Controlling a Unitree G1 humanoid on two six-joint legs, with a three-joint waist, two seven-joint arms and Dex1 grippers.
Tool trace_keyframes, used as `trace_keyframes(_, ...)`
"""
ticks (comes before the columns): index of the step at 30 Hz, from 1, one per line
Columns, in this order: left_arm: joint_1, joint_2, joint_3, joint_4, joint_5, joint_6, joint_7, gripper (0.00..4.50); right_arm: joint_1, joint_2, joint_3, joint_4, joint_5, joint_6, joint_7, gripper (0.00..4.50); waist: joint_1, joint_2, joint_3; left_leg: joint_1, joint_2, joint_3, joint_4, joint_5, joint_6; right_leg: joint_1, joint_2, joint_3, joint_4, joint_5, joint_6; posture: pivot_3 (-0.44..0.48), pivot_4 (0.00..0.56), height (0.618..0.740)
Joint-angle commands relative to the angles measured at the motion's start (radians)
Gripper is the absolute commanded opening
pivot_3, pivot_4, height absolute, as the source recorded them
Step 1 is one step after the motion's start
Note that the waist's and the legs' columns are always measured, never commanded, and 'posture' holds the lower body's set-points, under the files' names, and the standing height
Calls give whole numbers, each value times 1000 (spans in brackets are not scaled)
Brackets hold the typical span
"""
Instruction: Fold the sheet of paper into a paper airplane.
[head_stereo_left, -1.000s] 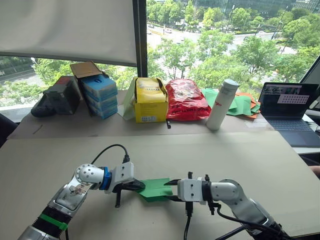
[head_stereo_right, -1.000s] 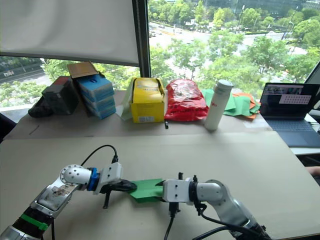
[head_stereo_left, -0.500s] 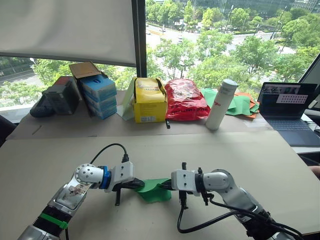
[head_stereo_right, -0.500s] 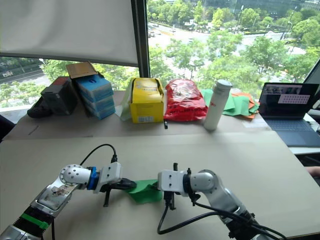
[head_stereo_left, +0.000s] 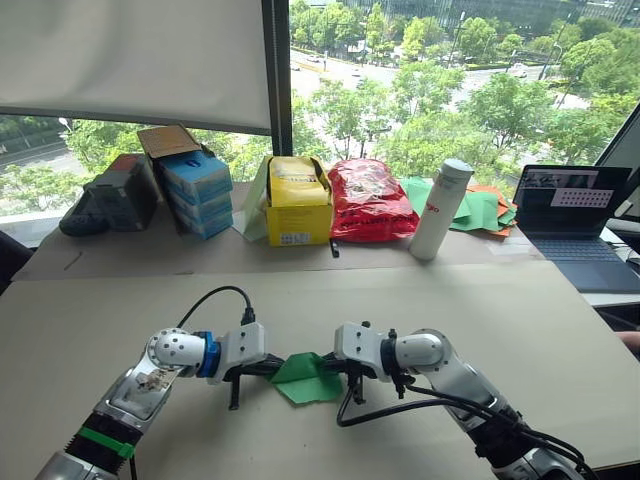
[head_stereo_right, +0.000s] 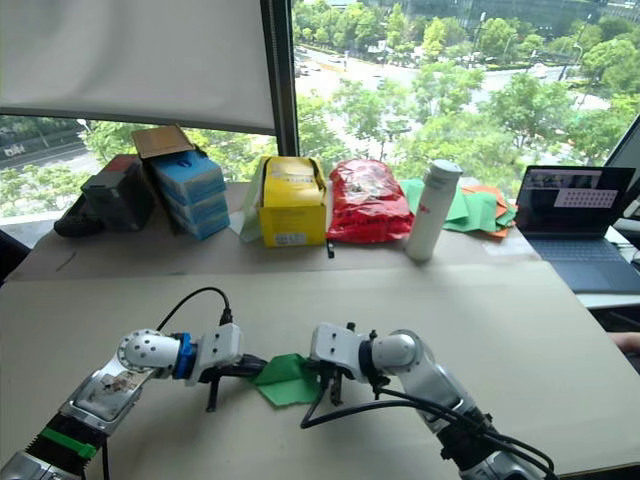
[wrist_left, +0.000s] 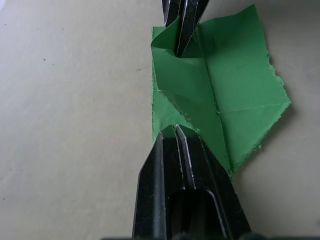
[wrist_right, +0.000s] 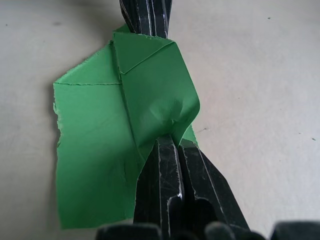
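Here left claw (wrist_left: 176, 131) and right claw (wrist_right: 170, 141) each clenched on sheet of paper (head_stereo_left: 308, 377), edges buckled.

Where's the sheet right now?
The sheet lies on the near table, centre of the head views, pinched between the left gripper and right gripper.

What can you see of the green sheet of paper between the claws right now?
The sheet of paper is thin, bright green, creased, with ragged torn-looking edges. It lies partly folded on the tan table, one flap lifted and buckled. The left claw pinches one side, the right claw the opposite side, both shut on it.
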Motion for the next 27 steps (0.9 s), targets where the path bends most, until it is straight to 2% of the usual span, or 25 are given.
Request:
trace_keyframes(1,-17,27,66,-47,-39,75,9,0,11,-2,20,54,-29,31,-26,21,-3,0,0,0,0,0,0,0,0,0,0,0,0,0,0,0,150,740)
trace_keyframes(9,1,33,128,-295,-244,304,-31,0,9,4,26,63,-32,33,-39,21,-16,0,0,-1,0,0,0,1,-1,-1,0,0,0,0,0,0,150,740)
trace_keyframes(13,44,38,62,-297,-173,281,-11,0,10,7,30,57,-31,41,-45,21,-19,0,0,-1,0,0,-1,1,-2,-1,0,2,0,0,0,0,150,740)
trace_keyframes(23,47,-10,-20,-102,-17,137,51,0,15,10,23,-5,-15,100,-44,21,-18,0,0,-1,0,0,-1,1,-2,-1,0,1,0,0,-1,0,150,740)
trace_keyframes(24,43,-17,-21,-91,-14,131,51,0,16,10,21,-15,-6,109,-37,609,-18,0,0,0,0,0,-1,1,-1,0,0,1,0,0,-1,0,150,740)
trace_keyframes(27,47,-29,-33,-57,2,115,47,0,18,18,8,-61,36,154,-21,1558,-16,0,0,-1,0,-1,-1,0,-1,-1,-2,2,0,0,-1,0,150,740)
